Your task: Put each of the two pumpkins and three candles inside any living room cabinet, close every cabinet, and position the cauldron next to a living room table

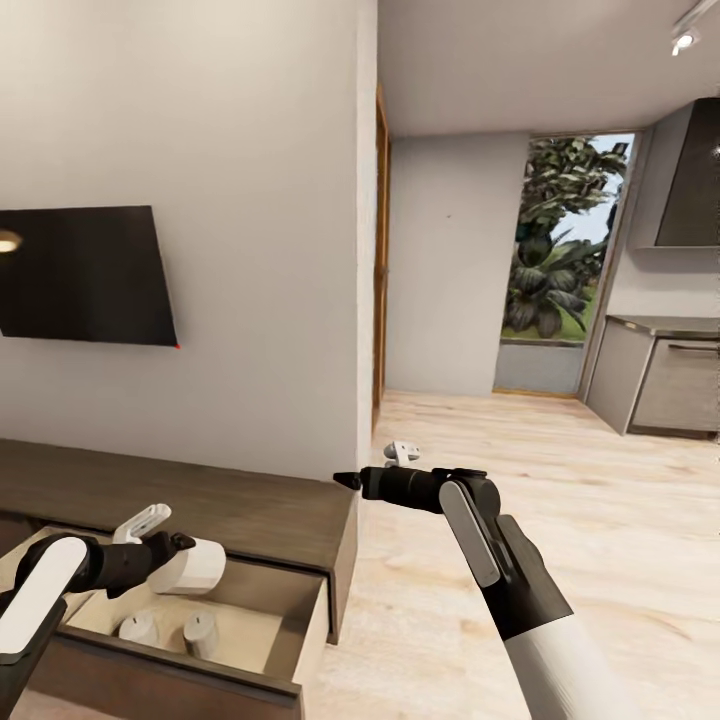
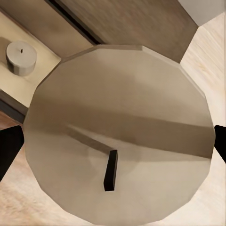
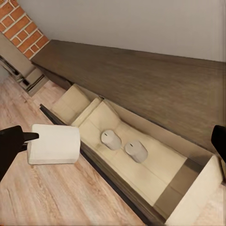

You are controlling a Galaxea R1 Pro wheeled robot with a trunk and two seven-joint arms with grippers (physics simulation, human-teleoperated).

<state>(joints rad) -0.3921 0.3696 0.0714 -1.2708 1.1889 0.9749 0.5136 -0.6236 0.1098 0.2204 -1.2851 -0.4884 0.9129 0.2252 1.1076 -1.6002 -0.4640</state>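
Note:
A cream-white candle [image 1: 197, 567] lies on its side in my left gripper [image 1: 168, 545], which is shut on it just above the open drawer [image 1: 312, 618] of the dark brown cabinet [image 1: 250, 508]. In the left wrist view the candle's wick end [image 2: 117, 136] sits between the fingertips [image 2: 9, 146]. Two more candles [image 1: 138, 628] [image 1: 200, 633] stand on the drawer's pale floor, also seen as candles [image 3: 111, 139] [image 3: 136, 151] beside the held candle [image 3: 54, 143]. My right gripper [image 1: 373, 466] hangs open and empty past the cabinet's right end. Pumpkins, cauldron and table are out of view.
A black TV [image 1: 80, 275] hangs on the wall above the cabinet. A wall corner [image 1: 366, 300] stands at the cabinet's right end. Pale wood floor [image 1: 560, 480] runs toward a window [image 1: 562, 250] and grey kitchen units [image 1: 665, 385]. A brick wall [image 3: 21, 28] lies beyond the cabinet's far end.

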